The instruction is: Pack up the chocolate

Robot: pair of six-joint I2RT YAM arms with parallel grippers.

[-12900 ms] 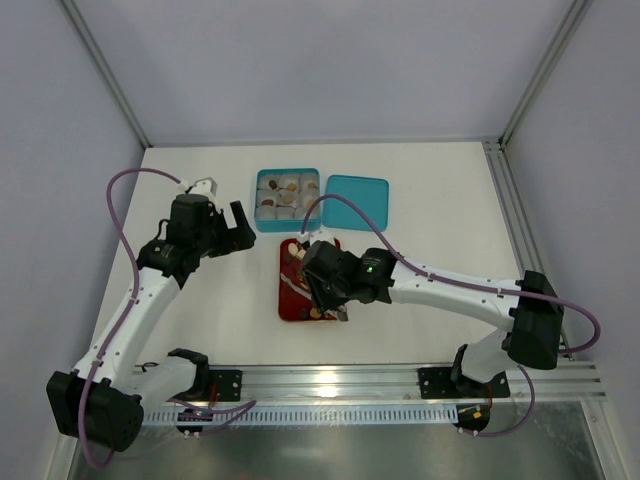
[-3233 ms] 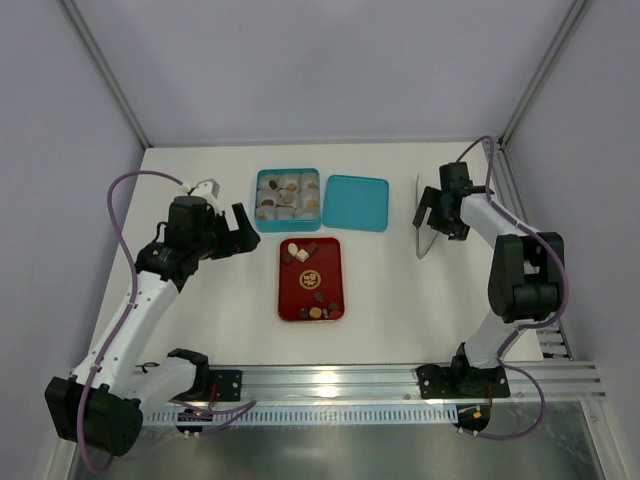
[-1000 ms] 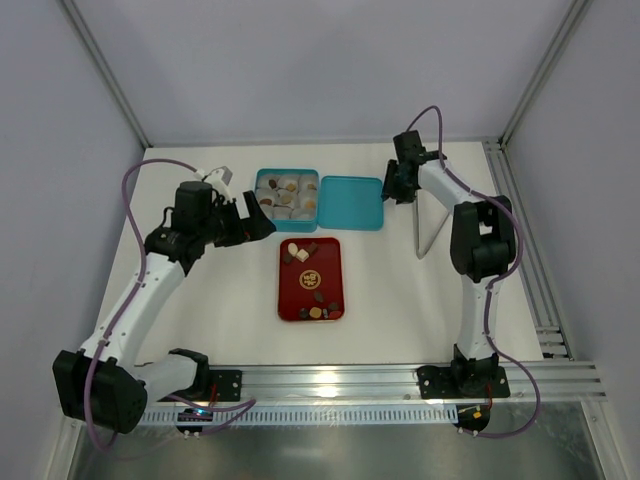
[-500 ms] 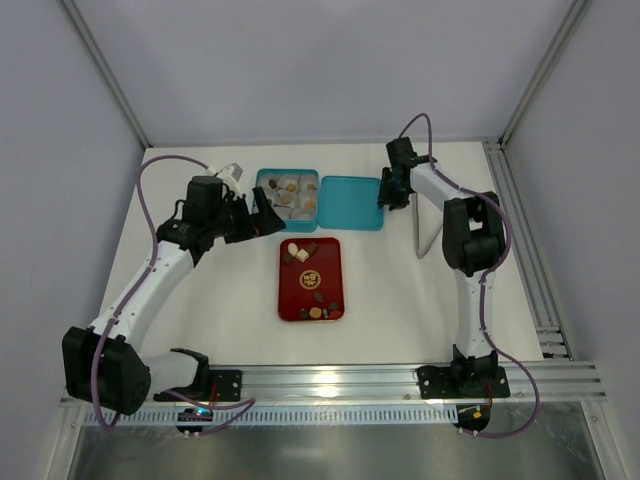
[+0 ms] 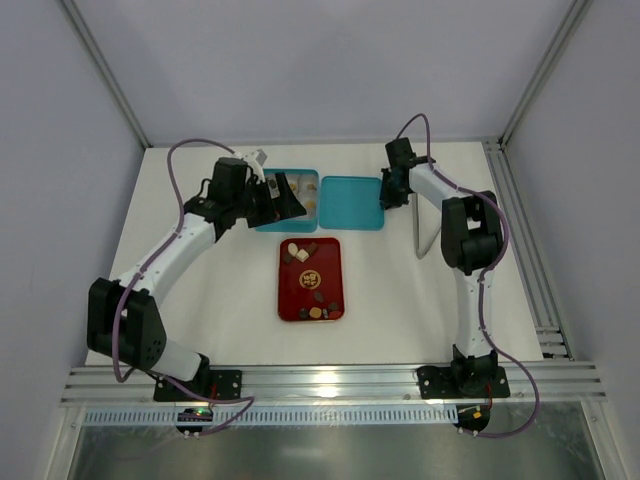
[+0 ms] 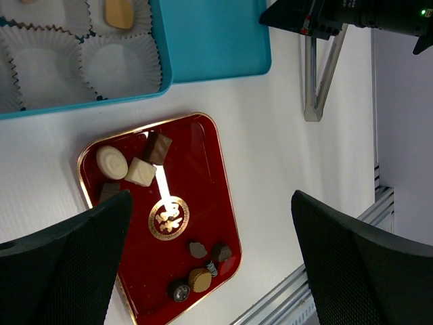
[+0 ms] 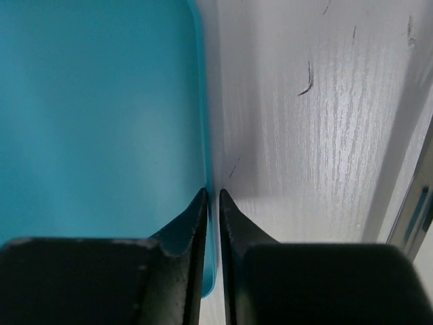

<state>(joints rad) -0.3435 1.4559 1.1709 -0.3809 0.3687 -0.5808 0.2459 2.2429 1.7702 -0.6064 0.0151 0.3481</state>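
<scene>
Chocolate (image 6: 141, 171): about eight pieces lie loose on the red tray (image 5: 300, 300), bench centre. Toward the far edge, teal box (image 6: 162, 47) holds paper cups (image 6: 118, 68), several empty, a few pieces seen; packing looks unfinished. Left gripper (image 5: 283, 198) hovers over the box, fingers spread, holding nothing. Right gripper (image 7: 211, 196) is clamped on the lid (image 5: 352, 202) rim beside the box, likely to shift it.

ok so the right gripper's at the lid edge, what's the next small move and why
Probably lift that edge a little with the right gripper: it seems pinched on the rim of the teal lid, which lies flat beside the box. Don't carry it over yet: chocolates are on the red tray and some paper cups look empty.
</scene>
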